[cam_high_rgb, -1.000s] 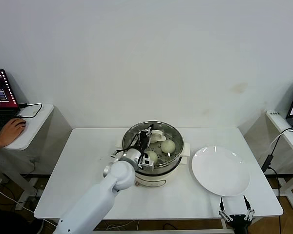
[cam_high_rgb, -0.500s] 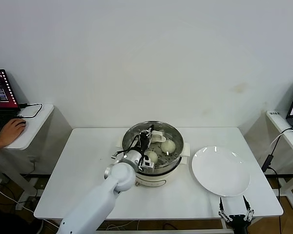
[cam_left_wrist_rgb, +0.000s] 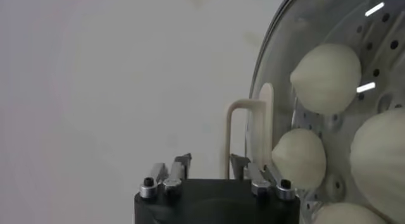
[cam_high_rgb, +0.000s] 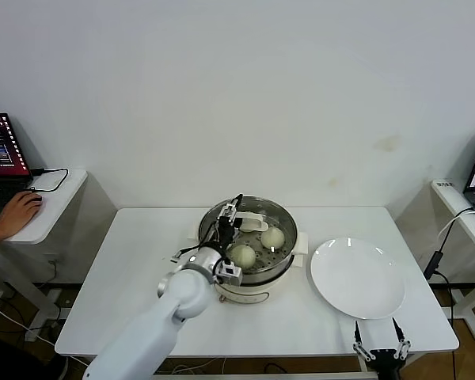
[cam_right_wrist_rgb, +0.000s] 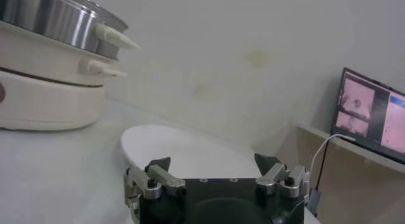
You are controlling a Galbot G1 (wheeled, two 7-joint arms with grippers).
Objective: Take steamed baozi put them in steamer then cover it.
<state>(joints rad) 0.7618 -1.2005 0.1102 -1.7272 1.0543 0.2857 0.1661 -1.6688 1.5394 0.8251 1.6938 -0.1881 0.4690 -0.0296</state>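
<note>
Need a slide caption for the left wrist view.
Left gripper, jaws open, beside the lidded steamer, four baozi visible under the glass cover.

— Where does the steamer (cam_high_rgb: pixel 249 249) sit?
— Mid-frame in the head view, on the surface (cam_high_rgb: pixel 134 277), with the plate (cam_high_rgb: pixel 357 278) just to its right.

— And the baozi (cam_high_rgb: pixel 272 237)?
— Inside the steamer, on its tray; the cover (cam_high_rgb: pixel 257 224) is on top.

— The pincers?
— The left pincer (cam_high_rgb: pixel 228 215) hangs over the steamer's left rim. The right pincer (cam_high_rgb: pixel 378 347) is at the lower right, at the surface's front edge.
</note>
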